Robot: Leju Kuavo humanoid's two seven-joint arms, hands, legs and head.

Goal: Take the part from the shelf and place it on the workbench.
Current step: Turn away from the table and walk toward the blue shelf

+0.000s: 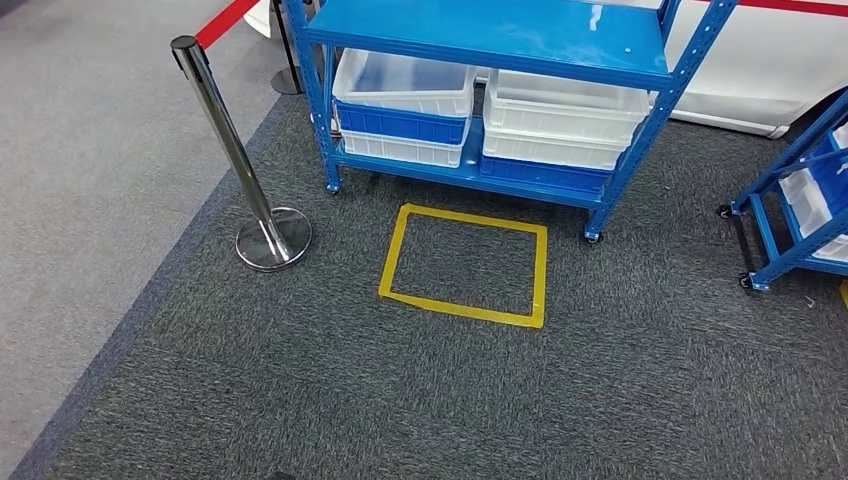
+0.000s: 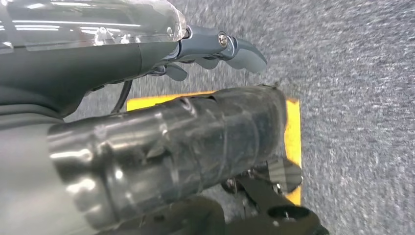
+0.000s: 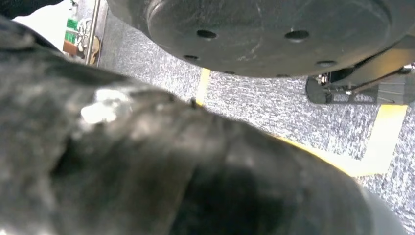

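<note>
A blue metal shelf stands ahead in the head view. Its lower level holds two white bins stacked on blue and white ones; I cannot see what lies inside them, and no part is visible. My left hand hangs over the grey carpet, its taped thumb big in the foreground and its fingers stretched out with nothing between them. My right hand is a dark blur very close to its camera, so how its fingers lie cannot be told.
A yellow tape rectangle marks the carpet in front of the shelf. A chrome stanchion with a red belt stands to the left. A second blue wheeled rack stands at the right edge. Yellow tape also lies under both hands.
</note>
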